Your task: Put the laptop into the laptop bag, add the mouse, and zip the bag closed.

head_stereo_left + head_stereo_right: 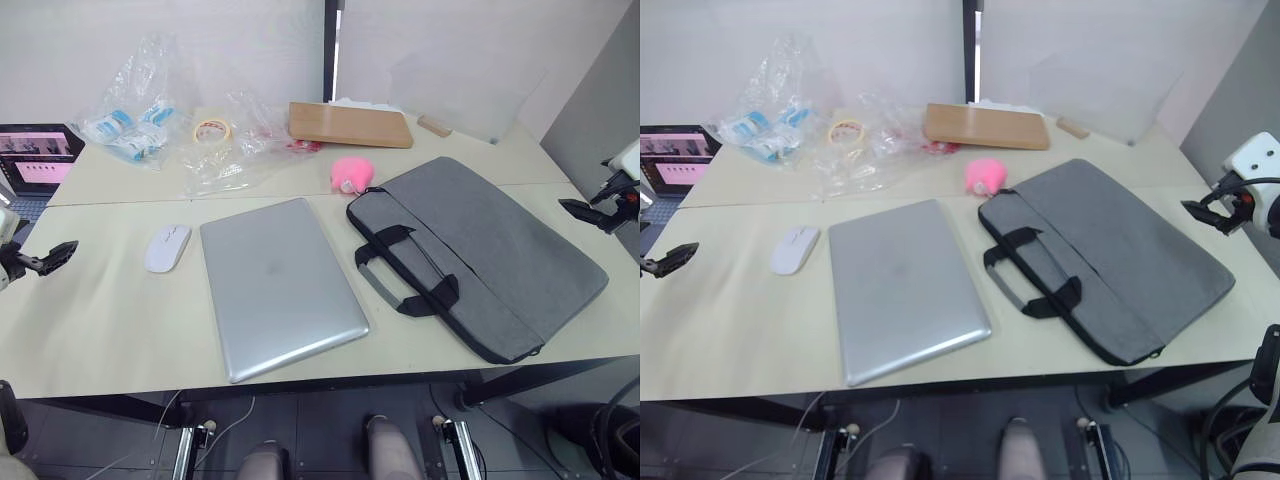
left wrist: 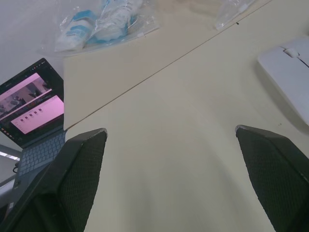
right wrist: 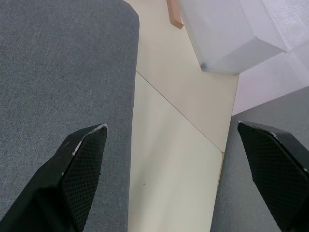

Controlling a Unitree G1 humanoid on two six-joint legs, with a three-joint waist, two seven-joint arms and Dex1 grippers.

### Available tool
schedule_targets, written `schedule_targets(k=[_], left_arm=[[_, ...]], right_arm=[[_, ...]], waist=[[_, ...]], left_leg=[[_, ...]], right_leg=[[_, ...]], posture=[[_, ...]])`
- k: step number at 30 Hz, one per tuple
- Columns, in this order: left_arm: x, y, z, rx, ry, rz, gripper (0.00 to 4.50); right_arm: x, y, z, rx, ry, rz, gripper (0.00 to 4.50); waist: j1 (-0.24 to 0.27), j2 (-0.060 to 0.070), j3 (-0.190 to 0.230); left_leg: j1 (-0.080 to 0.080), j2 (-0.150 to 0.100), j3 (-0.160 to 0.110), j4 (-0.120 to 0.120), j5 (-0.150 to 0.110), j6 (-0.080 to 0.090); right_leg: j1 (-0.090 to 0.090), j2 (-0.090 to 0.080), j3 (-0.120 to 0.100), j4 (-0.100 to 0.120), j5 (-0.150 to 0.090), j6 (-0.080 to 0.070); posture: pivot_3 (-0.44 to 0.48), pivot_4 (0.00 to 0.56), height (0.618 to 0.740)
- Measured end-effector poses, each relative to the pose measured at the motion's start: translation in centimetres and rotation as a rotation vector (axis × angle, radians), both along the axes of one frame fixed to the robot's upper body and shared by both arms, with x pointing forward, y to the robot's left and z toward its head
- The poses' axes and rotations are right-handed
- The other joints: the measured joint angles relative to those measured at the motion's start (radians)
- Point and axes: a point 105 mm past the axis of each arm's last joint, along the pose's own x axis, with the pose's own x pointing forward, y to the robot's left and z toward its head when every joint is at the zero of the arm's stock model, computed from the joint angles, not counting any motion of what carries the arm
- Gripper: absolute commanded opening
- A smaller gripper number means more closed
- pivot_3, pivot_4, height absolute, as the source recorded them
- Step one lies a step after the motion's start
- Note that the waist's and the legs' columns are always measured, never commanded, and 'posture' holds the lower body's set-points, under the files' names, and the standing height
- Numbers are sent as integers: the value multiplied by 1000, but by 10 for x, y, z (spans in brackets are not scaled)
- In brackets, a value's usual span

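Note:
The silver-grey laptop (image 1: 280, 285) lies shut and flat at the middle of the table. To its left sits the white mouse (image 1: 167, 247), whose edge also shows in the left wrist view (image 2: 289, 72). The grey laptop bag (image 1: 480, 255) lies flat to the right, its black handles (image 1: 405, 270) facing the laptop. My left gripper (image 1: 50, 256) hovers open over the table's left edge, left of the mouse, and holds nothing. My right gripper (image 1: 1205, 213) is open and empty beyond the bag's right side, above the bag's edge (image 3: 63, 63) and bare table.
Behind the laptop are a pink fuzzy object (image 1: 351, 172), a wooden board (image 1: 350, 124), a tape roll (image 1: 211, 131) and clear plastic bags (image 1: 135, 110). A small dark laptop with a pink screen (image 1: 38, 160) sits at far left. A translucent box (image 3: 231, 34) stands at the back right.

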Motion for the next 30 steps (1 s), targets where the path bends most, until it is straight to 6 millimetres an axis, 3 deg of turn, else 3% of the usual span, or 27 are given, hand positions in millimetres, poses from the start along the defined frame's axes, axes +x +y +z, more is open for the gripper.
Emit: schedule_targets(k=[30], left_arm=[[-2, 4, 4, 15, -13, 19, 4479]], right_arm=[[0, 0, 0, 0, 1, -1, 4500]], waist=[[0, 0, 0]], left_leg=[[0, 0, 0, 0, 0, 0]], right_leg=[[0, 0, 0, 0, 0, 0]], posture=[[0, 150, 740]])
